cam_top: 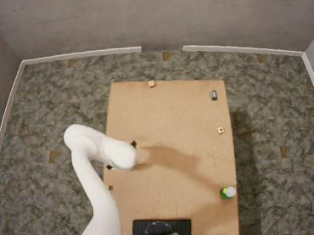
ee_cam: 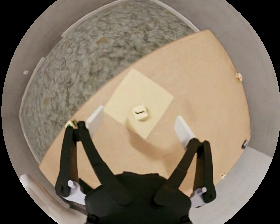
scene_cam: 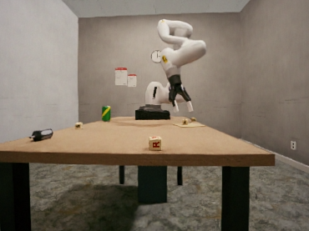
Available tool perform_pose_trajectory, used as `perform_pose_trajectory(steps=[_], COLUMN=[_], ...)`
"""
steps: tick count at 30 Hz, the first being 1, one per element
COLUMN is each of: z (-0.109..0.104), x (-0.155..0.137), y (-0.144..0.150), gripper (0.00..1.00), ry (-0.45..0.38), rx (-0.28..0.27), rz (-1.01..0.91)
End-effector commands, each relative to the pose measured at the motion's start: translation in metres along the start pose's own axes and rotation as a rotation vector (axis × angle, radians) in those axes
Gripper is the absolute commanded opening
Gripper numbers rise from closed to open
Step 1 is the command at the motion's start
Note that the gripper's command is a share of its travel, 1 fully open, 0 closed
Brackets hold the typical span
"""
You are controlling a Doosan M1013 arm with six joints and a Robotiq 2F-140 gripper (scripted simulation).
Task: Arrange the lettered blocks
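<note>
My gripper (scene_cam: 183,107) (ee_cam: 140,117) is open and empty, above the pale yellow mat (ee_cam: 132,82) (scene_cam: 196,125). A cream block (ee_cam: 140,113) (scene_cam: 184,122) sits on the mat between the fingers as seen from the wrist, a dark mark on top. The arm hides mat and block in the top view. A second block (cam_top: 110,187) (scene_cam: 193,119) (ee_cam: 70,123) lies off the mat at the table's left edge, partly behind a finger in the wrist view. A third block (cam_top: 151,84) (scene_cam: 155,143) (ee_cam: 239,77) at the far edge has a red R on one side. A fourth block (cam_top: 220,131) (scene_cam: 78,126) (ee_cam: 223,176) is at the right.
A dark bottle-like object (cam_top: 214,95) (scene_cam: 42,134) (ee_cam: 245,144) lies near the far right corner. A green can (cam_top: 227,192) (scene_cam: 106,113) stands near the right edge. The black robot base plate (cam_top: 140,227) (scene_cam: 153,114) is at the near edge of the table (cam_top: 170,120).
</note>
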State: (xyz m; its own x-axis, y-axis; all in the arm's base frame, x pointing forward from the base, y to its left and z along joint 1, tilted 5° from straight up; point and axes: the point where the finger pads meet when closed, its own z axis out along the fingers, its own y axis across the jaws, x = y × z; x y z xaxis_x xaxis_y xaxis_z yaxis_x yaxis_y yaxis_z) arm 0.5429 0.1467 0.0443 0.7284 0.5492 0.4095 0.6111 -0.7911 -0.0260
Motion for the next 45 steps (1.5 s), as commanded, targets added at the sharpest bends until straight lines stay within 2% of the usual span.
perform_pose_trajectory(steps=[1, 20, 23, 26, 29, 31, 32, 45], z=[0.000, 0.000, 0.002, 0.009, 0.014, 0.014, 0.018, 0.044], x=[0.001, 0.001, 0.010, 0.048, 0.071, 0.071, 0.091, 0.166], y=[0.001, 0.001, 0.010, 0.053, 0.081, 0.081, 0.108, 0.249], gripper=[1.00, 1.00, 1.00, 1.00, 1.00, 1.00, 1.00, 1.00], ry=[0.002, 0.002, 0.003, 0.005, 0.007, 0.007, 0.009, 0.012], rx=[0.005, 0.005, 0.005, 0.008, 0.010, 0.010, 0.012, 0.013], rz=[0.006, 0.006, 0.004, -0.001, 0.000, 0.000, 0.002, 0.002])
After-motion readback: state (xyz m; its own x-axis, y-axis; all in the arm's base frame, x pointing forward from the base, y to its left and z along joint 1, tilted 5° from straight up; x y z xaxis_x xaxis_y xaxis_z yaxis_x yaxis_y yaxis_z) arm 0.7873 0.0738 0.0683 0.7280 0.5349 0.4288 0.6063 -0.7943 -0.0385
